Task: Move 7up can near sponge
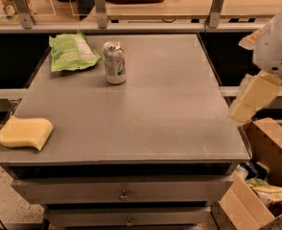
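Observation:
The 7up can (114, 63) stands upright on the grey table (160, 104), toward the back left. The pale yellow sponge (24, 132) lies flat at the table's front left corner, far from the can. My gripper (249, 99) hangs at the right edge of the view, beyond the table's right side, with cream-yellow pads showing below the white arm. It is well away from the can and holds nothing that I can see.
A flat green snack bag (71, 52) lies just left of the can at the back left. An open cardboard box (263, 186) with litter sits on the floor at the right. A railing with posts (100, 6) runs behind the table. Drawers (124, 194) are below the front edge.

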Motion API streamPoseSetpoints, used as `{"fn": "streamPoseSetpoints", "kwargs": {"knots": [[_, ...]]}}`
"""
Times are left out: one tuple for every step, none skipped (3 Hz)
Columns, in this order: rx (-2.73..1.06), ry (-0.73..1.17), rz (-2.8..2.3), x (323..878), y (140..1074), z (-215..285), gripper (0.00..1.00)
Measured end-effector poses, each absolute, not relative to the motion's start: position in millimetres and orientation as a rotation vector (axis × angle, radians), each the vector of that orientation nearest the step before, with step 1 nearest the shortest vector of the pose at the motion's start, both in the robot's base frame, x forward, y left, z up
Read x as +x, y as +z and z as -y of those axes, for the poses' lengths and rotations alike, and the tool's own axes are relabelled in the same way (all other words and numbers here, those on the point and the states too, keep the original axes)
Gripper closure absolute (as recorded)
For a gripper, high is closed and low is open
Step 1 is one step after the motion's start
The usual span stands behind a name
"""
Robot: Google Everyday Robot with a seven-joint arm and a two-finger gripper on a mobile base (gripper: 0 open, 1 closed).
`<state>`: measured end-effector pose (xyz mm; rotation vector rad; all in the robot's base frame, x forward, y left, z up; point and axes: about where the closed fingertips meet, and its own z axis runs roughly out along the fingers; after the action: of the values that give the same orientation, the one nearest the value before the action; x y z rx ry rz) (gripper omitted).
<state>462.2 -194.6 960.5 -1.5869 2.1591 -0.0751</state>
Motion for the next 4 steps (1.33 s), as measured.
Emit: {"fn": "streamPoseSetpoints", "kwargs": {"knots": [[-1.518, -0.052, -2.079, 496, 950, 163, 0.00], [-1.518, -0.052, -2.079, 496, 950, 163, 0.00], [-1.505, -0.005, -2.049, 502, 951, 153, 0.00], [-1.494, 0.127, -1.948, 525, 957, 122, 0.00]]}}
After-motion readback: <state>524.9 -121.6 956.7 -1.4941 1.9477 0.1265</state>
